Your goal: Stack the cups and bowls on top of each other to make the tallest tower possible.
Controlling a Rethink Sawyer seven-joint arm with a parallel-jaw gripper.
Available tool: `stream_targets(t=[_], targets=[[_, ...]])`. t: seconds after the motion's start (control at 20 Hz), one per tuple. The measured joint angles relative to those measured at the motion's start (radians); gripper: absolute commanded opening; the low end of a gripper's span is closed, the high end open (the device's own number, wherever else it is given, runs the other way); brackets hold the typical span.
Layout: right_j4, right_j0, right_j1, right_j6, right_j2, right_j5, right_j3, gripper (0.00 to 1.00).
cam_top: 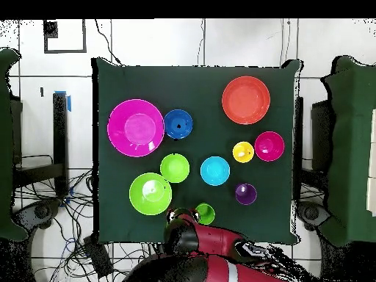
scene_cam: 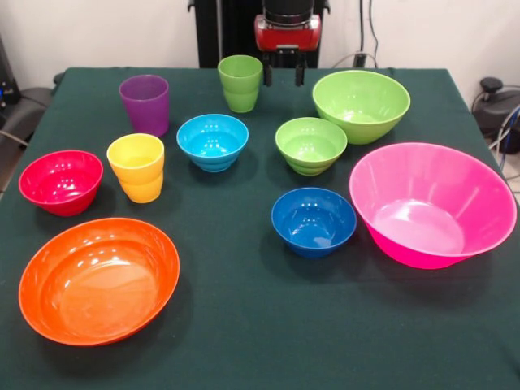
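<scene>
All ten pieces stand apart and upright on the dark green table (scene_cam: 244, 333). The cups are purple (scene_cam: 145, 103), yellow (scene_cam: 136, 166) and lime green (scene_cam: 240, 83). The bowls are pink (scene_cam: 431, 203), orange (scene_cam: 99, 279), red (scene_cam: 61, 181), light blue (scene_cam: 212, 141), dark blue (scene_cam: 313, 221), small green (scene_cam: 310, 145) and medium green (scene_cam: 361, 104). My gripper (scene_cam: 283, 75) hangs open and empty at the table's far edge, just right of the green cup. In the overhead view my gripper (cam_top: 180, 217) sits beside the green cup (cam_top: 205, 214).
Cables and dark equipment lie off both sides of the table. In the overhead view the arm (cam_top: 213, 246) lies across the table's bottom edge, near the medium green bowl (cam_top: 150, 194).
</scene>
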Motion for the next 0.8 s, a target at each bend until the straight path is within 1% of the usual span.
stream_targets(t=[0.15, 0.5, 0.65, 0.8], targets=[[-0.001, 0.002, 0.011, 0.0, -0.004, 0.0, 0.0, 1.0], [-0.001, 0.005, 0.01, 0.0, -0.01, 0.0, 0.0, 1.0], [-0.001, 0.005, -0.002, 0.0, -0.01, 0.004, 0.0, 1.0], [-0.001, 0.005, -0.033, 0.0, -0.01, 0.031, 0.0, 1.0]])
